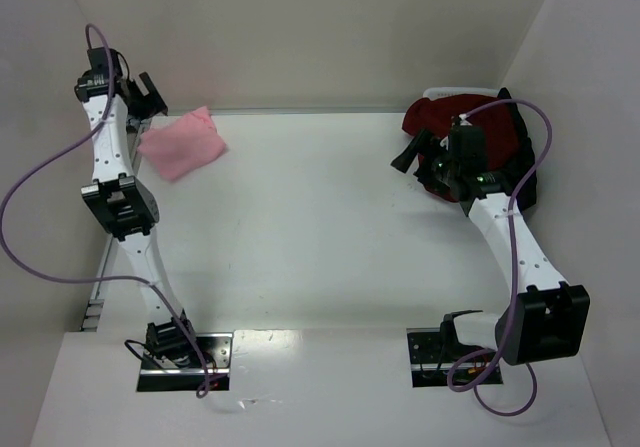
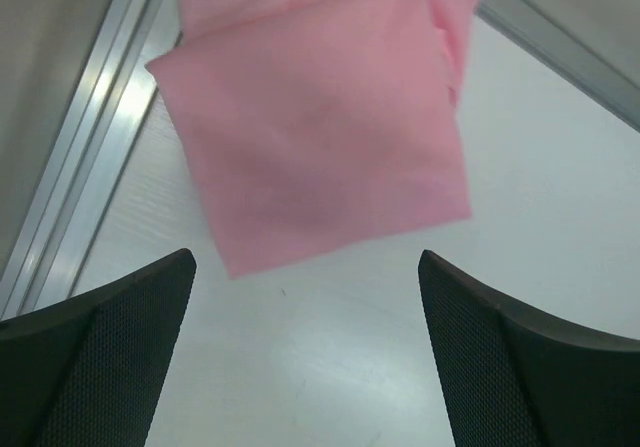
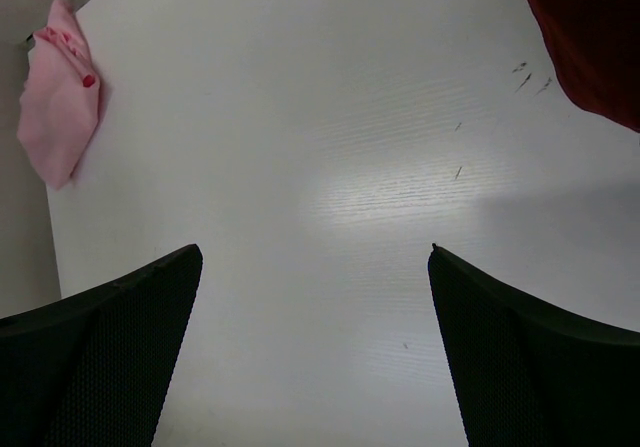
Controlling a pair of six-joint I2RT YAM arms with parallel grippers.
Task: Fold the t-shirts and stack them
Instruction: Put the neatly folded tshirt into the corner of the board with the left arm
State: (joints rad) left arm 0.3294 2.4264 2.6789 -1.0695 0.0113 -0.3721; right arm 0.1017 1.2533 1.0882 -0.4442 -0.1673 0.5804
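T-shirts lie at two spots at the far end of the table (image 1: 320, 237). One pink t-shirt (image 1: 182, 143) sits far left, folded into a rough square of soft, smooth cloth with a few layered edges bunched along its far side. It lies flat, at a slant to the table's edge. In the right wrist view a small red mark shows near one of its corners.

One dark red t-shirt (image 1: 445, 117) is bunched in a loose, rounded heap at the far right. Black cloth (image 1: 522, 172) shows along the heap's right side, but how many pieces it is cannot be told.

The left fingers (image 1: 150, 94) hang over the far left edge of the table, just beside the pink t-shirt. The two black, finely textured fingers are spread wide with nothing between them. The right fingers (image 1: 408, 155) hover above bare table just left of the dark red heap, also spread wide and empty.

The table is white and matte with a faint grain and a few small dark scratches. A ribbed metal rail (image 2: 80, 167) runs along its left side. Two purple cables (image 1: 40, 182) loop out, one from each white arm.
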